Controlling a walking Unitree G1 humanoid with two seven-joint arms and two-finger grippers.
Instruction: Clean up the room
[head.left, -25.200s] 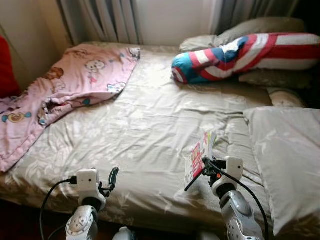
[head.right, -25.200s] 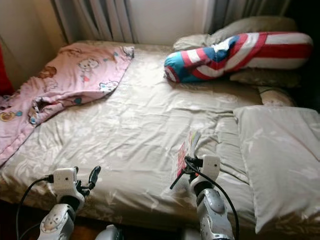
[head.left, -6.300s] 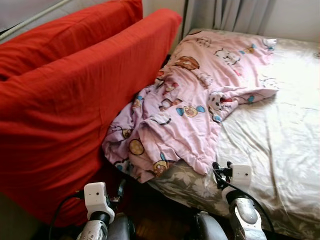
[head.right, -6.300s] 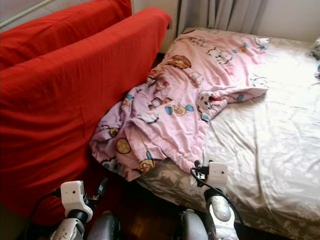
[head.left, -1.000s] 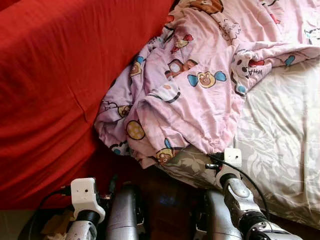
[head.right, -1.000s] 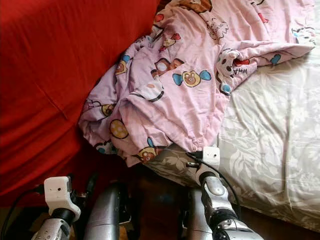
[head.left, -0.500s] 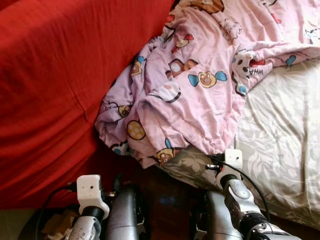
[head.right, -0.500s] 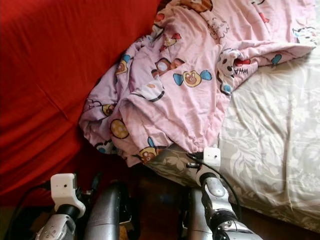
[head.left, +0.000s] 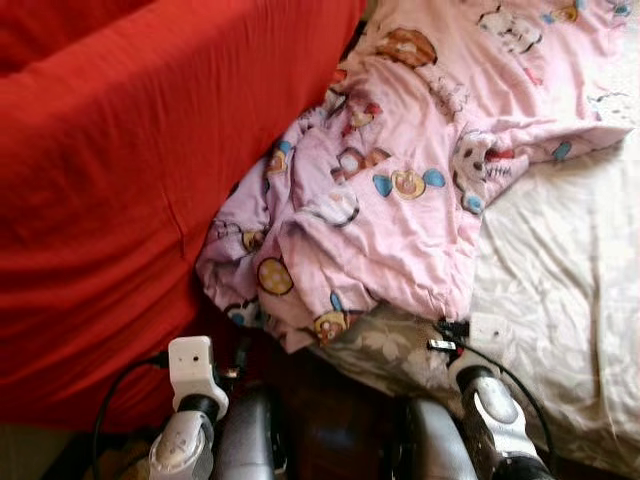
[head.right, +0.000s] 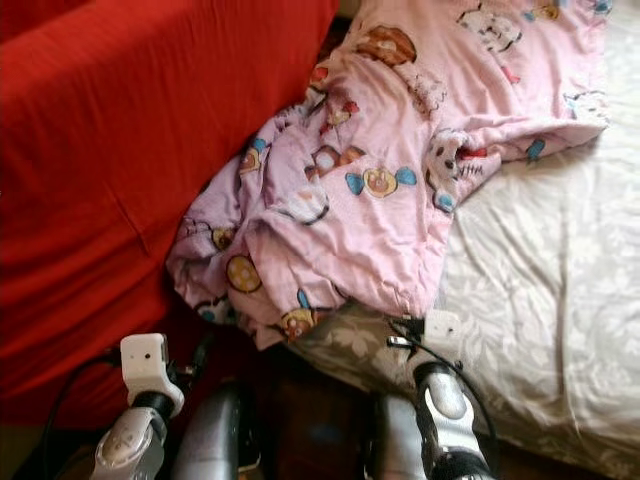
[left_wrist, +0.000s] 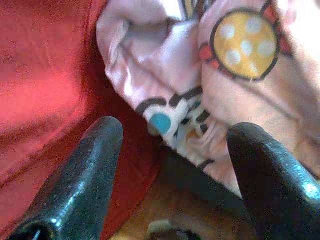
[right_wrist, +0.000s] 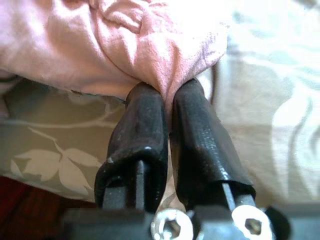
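Observation:
A pink cartoon-print blanket (head.left: 400, 200) lies crumpled across the bed's left side, and its lower corner hangs down between the bed and a red sofa (head.left: 120, 180). My right gripper (head.left: 443, 335) is at the blanket's near hem on the bed edge. In the right wrist view its fingers (right_wrist: 145, 120) are pressed together with a fold of pink cloth (right_wrist: 150, 45) pinched at their tips. My left gripper (head.left: 238, 358) is low beside the sofa. It is open in the left wrist view (left_wrist: 170, 132), just short of the hanging blanket corner (left_wrist: 235, 65).
The bed has a beige leaf-patterned sheet (head.left: 560, 280) that runs off to the right. The red sofa stands close against the bed's left side and leaves only a narrow dark gap. Dark wooden floor (head.left: 330, 425) and my own legs (head.left: 250, 440) are below.
The camera has tilted up a little, so the whole scene sits lower. My right gripper, which held a booklet 25 seconds ago, now pinches the blanket hem. The left arm has risen slightly.

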